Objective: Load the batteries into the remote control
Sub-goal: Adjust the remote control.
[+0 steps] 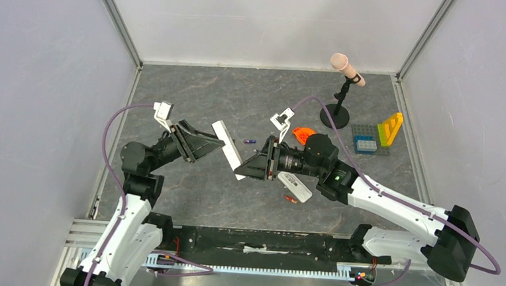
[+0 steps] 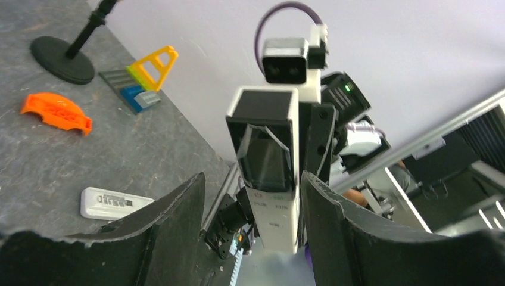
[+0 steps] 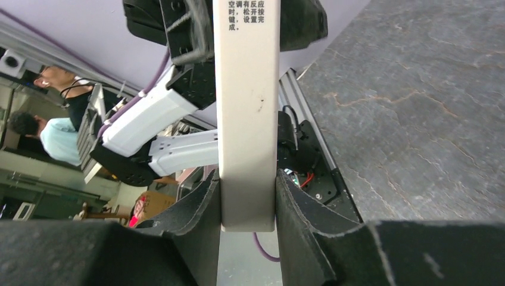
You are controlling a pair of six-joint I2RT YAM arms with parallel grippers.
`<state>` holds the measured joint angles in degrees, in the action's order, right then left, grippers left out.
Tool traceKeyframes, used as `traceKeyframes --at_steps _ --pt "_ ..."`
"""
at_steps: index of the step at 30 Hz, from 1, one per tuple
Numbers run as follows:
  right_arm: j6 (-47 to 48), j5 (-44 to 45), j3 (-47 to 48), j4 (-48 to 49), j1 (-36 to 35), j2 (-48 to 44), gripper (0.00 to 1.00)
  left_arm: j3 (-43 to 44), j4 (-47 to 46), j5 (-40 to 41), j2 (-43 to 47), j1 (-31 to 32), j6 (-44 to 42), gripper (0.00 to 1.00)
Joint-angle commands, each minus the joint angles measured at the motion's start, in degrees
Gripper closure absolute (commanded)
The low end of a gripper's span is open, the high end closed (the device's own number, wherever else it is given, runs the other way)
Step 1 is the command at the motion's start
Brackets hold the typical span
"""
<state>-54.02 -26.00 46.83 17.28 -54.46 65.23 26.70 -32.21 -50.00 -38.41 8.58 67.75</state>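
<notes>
The long white remote control [image 1: 229, 149] hangs tilted above the table between my two grippers. My right gripper [image 1: 245, 169] is shut on its lower end, and the right wrist view shows both pads [image 3: 205, 202] pressed on the remote [image 3: 247, 119]. My left gripper [image 1: 212, 142] is at the upper end. In the left wrist view its jaws [image 2: 253, 196] stand open around the remote [image 2: 271, 179], with a gap on the left side. A purple battery [image 1: 250, 142] and an orange-red battery [image 1: 290, 199] lie on the table.
A short white block with a dark strip [image 1: 295, 186] lies by the right arm and also shows in the left wrist view [image 2: 116, 204]. An orange curved piece [image 1: 302, 134], a microphone stand [image 1: 336, 112] and toy bricks on a plate [image 1: 376, 138] stand at back right.
</notes>
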Motion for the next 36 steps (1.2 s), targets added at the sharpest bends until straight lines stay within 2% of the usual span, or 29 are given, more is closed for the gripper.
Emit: traceKeyframes --at_steps 1,4,7,8,9,10,14,22,24,28,30,33,36 --pt "0.2 -6.3 5.1 1.4 0.7 0.4 0.74 3.1 -9.3 -8.9 0.5 0.0 1.9 0.34" --pt "0.8 -7.3 4.6 1.2 0.8 0.2 0.74 3.4 -8.7 -9.6 0.6 -0.1 1.5 0.35" --pt "1.1 -8.5 3.8 1.2 0.8 0.3 0.75 3.5 -9.1 -10.2 0.7 0.0 1.4 0.48" --pt "6.3 -9.0 3.6 1.3 0.8 0.3 0.76 3.6 -9.3 -10.7 0.6 -0.1 1.6 0.49" --pt "1.6 -9.4 3.3 1.4 0.8 0.3 0.76 3.7 -9.7 -11.2 0.7 -0.1 1.7 0.50" --pt "1.5 -9.5 3.1 1.7 0.8 0.4 0.76 3.7 -10.4 -11.5 0.7 -0.1 2.0 0.49" --pt "3.3 -10.8 3.7 1.1 0.8 0.7 0.76 3.8 -10.6 -12.0 0.5 0.0 2.3 0.53" --pt "6.4 -10.9 3.8 -2.0 0.8 1.0 0.76 4.1 -12.1 -13.4 -0.6 0.3 3.3 0.53" --pt "6.6 -10.8 3.8 -2.3 0.8 1.0 0.76 4.0 -12.5 -13.9 -0.6 0.5 3.4 0.62" --pt "6.6 -10.5 3.4 -2.4 0.8 1.2 0.76 3.7 -12.4 -14.5 -0.2 0.5 3.6 0.88" --pt "6.7 -10.2 3.4 -2.6 0.8 1.2 0.75 3.6 -12.2 -14.7 0.1 0.5 3.4 0.96" --pt "7.1 -9.6 3.4 -3.2 0.7 1.1 0.75 3.5 -11.9 -14.8 0.6 0.5 2.6 0.98" --pt "7.7 -8.5 3.2 -3.9 0.8 0.7 0.69 3.5 -11.9 -14.1 1.5 0.5 1.7 0.98"
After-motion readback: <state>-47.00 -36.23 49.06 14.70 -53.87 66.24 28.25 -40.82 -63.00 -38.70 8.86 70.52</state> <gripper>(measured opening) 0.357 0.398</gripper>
